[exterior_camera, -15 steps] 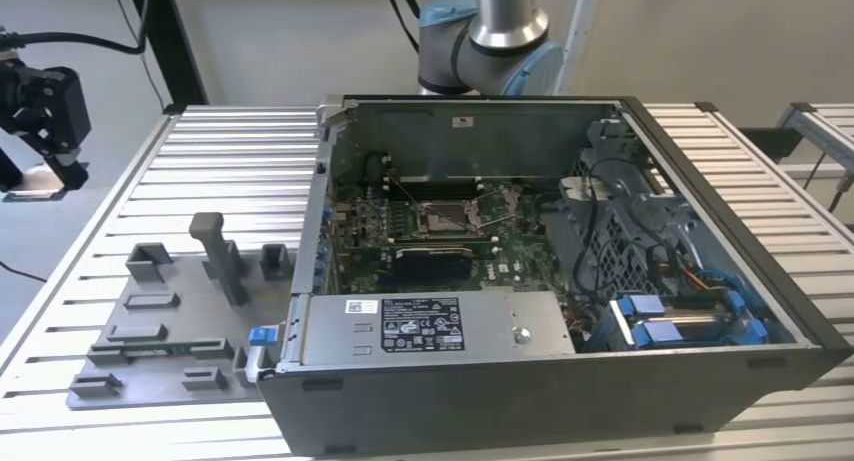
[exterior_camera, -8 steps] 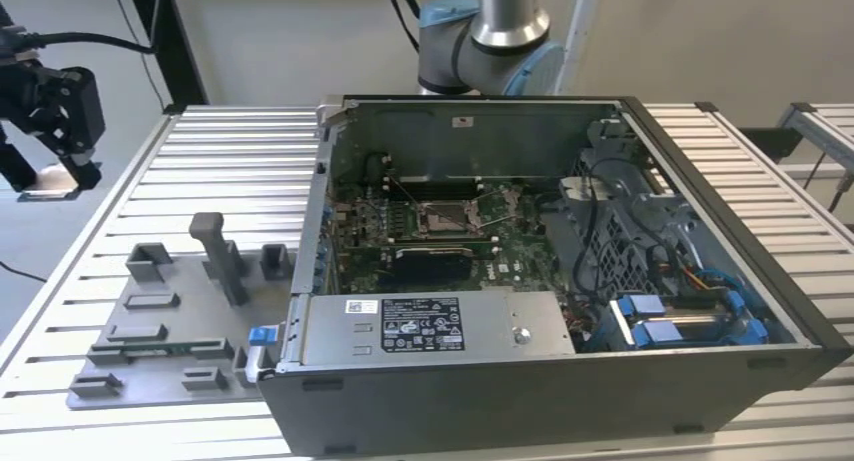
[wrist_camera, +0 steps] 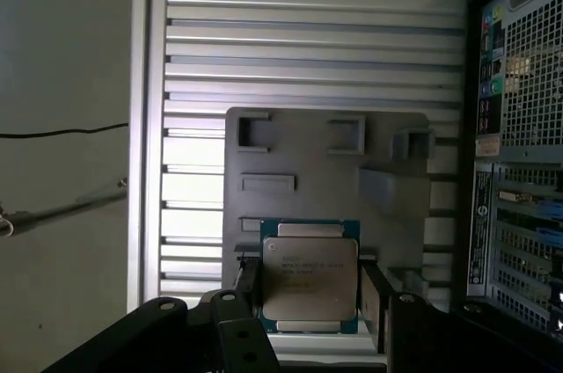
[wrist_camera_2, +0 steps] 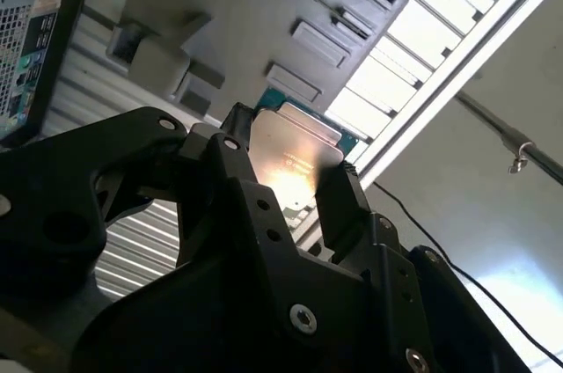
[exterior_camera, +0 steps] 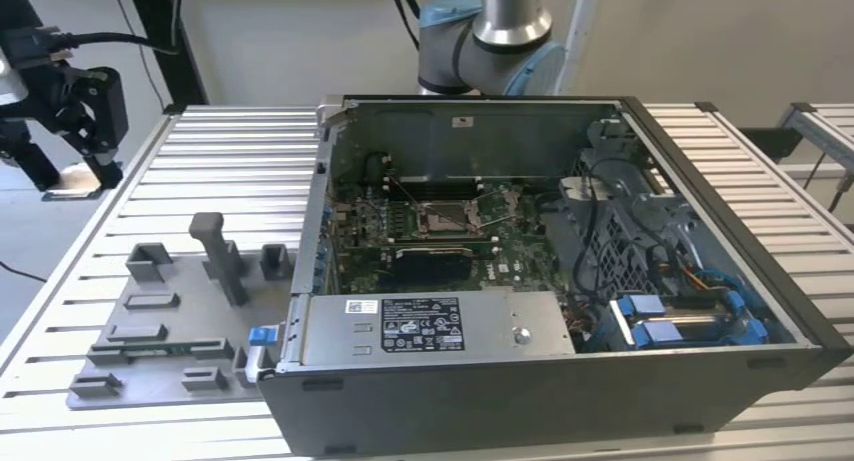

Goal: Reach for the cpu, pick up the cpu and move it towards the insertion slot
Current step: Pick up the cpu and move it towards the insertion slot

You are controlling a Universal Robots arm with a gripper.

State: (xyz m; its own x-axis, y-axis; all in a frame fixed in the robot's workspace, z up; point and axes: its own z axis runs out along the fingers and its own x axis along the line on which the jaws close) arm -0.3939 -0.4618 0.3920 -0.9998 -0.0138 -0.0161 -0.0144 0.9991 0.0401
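The cpu, a pale silvery square chip on a green board, sits between my gripper's two black fingers, which are shut on its sides. It hangs well above the grey fixture plate. The second wrist view shows the same grip, with the cpu glinting between the fingers. In the exterior view my gripper is at the far left beyond the table's edge, holding the cpu. The insertion slot, a shiny framed socket, lies on the motherboard inside the open computer case, far to the exterior view's right of my gripper.
The grey fixture plate with raised blocks and a tall post sits on the slatted table beside the case. A black panel lies just below the socket. Cables and blue drive parts fill the case's right side.
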